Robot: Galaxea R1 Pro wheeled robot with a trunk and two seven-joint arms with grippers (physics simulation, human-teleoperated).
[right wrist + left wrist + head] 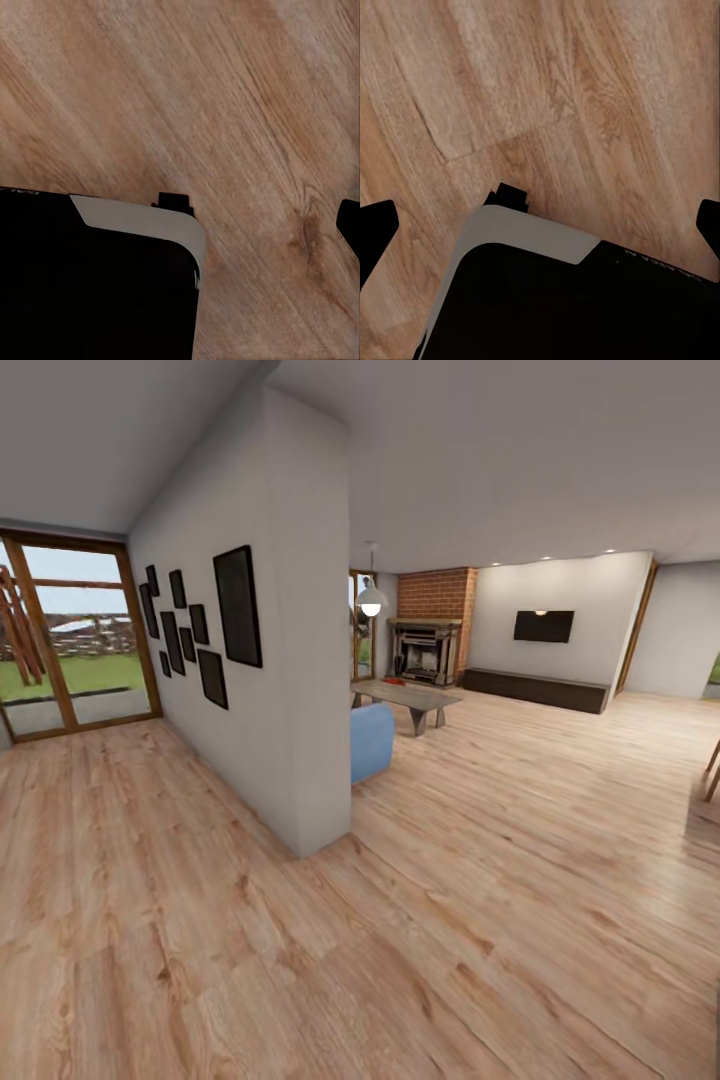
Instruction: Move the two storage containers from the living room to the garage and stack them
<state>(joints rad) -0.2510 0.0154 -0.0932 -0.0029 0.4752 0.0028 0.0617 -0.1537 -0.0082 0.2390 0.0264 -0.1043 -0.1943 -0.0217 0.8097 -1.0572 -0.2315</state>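
Observation:
The two storage containers are out of view. The living room lies ahead to the right, with a red brick fireplace (432, 622), a black wall TV (543, 626) and a long low dark bench (535, 690). My left gripper (540, 232) hangs open over the wood plank floor (585, 90), its black fingertips (376, 229) at the picture's two edges and nothing between them. Of my right gripper (180, 229) one black fingertip (349, 225) shows at the edge, set wide, so it is open and holds nothing.
A white partition wall (300, 760) with black picture frames (236, 605) juts out ahead on the left. Behind it stand a blue chair (371, 740) and a low coffee table (405, 698). A glass door (70, 640) is far left. My black base (570, 307) sits under both wrists.

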